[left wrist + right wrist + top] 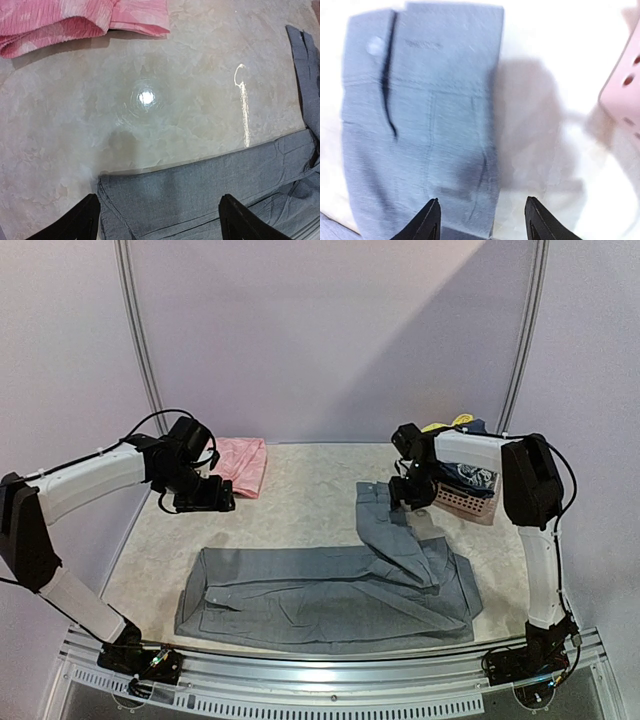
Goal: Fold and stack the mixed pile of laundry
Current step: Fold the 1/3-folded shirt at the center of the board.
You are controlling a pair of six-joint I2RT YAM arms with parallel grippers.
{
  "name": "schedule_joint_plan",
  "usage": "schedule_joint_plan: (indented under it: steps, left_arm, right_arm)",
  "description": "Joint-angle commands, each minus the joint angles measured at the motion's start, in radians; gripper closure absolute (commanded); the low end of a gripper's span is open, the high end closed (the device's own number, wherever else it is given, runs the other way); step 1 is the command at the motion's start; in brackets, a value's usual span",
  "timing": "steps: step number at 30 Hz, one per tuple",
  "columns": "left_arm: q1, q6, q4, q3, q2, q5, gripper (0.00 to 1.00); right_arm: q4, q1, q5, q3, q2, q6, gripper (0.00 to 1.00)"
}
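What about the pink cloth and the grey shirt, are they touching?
Apart. The left wrist view shows bare table between the pink cloth and the grey shirt; the top view agrees.

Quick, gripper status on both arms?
Left gripper: open, holding nothing, above the grey shirt edge.
Right gripper: open, holding nothing, above the shirt's sleeve.

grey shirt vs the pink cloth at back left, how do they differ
The grey shirt lies spread long across the near table, one sleeve reaching toward the basket; the pink cloth sits folded compactly at the back left. The grey shirt covers far more surface than the pink cloth. The grey shirt looks smooth, the pink cloth crinkled. Both rest on the table, apart.
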Motion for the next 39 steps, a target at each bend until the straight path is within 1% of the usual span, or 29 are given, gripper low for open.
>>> schedule_joint_plan:
  steps: [1,6,10,16,19,20,25,31,35,39]
  left_arm:
    - [-0.016,0.012,-0.005,0.035,0.026,0.002,0.17]
    - [-0.017,0.019,-0.008,0.053,0.044,0.005,0.17]
    - [-0.017,0.020,-0.008,0.061,0.052,0.007,0.17]
    - [-0.018,0.017,-0.005,0.064,0.056,0.011,0.17]
    - [-0.019,0.017,-0.005,0.067,0.057,0.014,0.17]
    - [-0.021,0.018,-0.007,0.070,0.058,0.014,0.17]
    - [-0.027,0.015,-0.022,0.095,0.060,0.018,0.17]
    - [-0.048,-0.001,-0.041,0.131,0.059,0.027,0.18]
    - [-0.064,-0.020,-0.046,0.140,0.048,0.027,0.18]
    - [-0.082,-0.043,-0.057,0.138,0.018,0.044,0.18]
  right_arm:
    - [0.055,-0.008,-0.110,-0.057,0.006,0.017,0.44]
    - [0.096,-0.012,-0.188,-0.090,0.008,0.034,0.49]
    - [0.109,-0.013,-0.212,-0.112,0.002,0.038,0.57]
    - [0.131,-0.014,-0.221,-0.149,-0.016,0.044,0.86]
    - [0.135,-0.015,-0.222,-0.151,-0.021,0.041,0.97]
    - [0.137,-0.015,-0.221,-0.151,-0.025,0.039,0.99]
    - [0.125,-0.015,-0.216,-0.142,-0.076,0.020,1.00]
    - [0.092,0.003,-0.212,-0.147,-0.224,-0.040,1.00]
    - [0.084,0.049,-0.255,-0.171,-0.338,-0.098,1.00]
    - [0.091,0.149,-0.327,-0.204,-0.440,-0.171,1.00]
